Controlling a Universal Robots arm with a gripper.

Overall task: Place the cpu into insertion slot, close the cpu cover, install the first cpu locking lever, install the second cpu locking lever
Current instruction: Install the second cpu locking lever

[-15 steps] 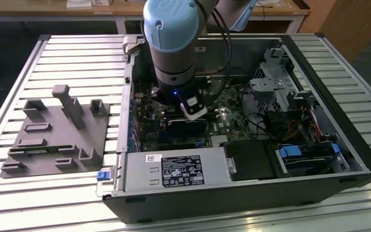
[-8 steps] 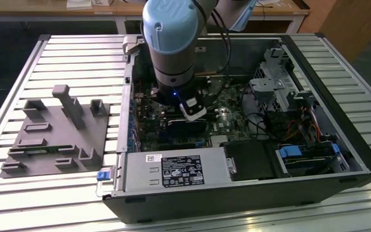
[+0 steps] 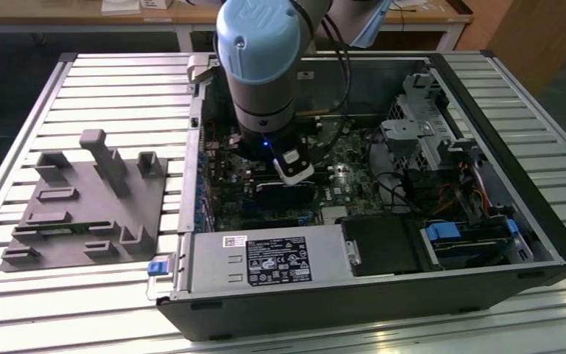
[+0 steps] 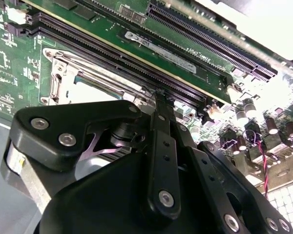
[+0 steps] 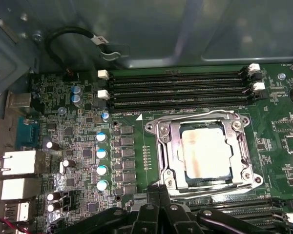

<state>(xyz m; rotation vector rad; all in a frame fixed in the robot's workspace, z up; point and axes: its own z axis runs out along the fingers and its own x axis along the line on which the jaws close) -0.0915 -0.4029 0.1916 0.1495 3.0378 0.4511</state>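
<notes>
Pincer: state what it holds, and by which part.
Nothing shows held. The pincer sits shut at the edge of the cpu cover, with the cpu already seated.

Blue-grey arm [image 3: 260, 70], black screwed fingers [image 4: 158, 146]

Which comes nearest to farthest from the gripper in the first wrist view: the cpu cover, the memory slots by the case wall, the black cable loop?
1. cpu cover, closed over the cpu, just beyond the gripper.
2. memory slots, past the socket, toward the case wall.
3. black cable loop, farthest, up on the case wall.
</notes>
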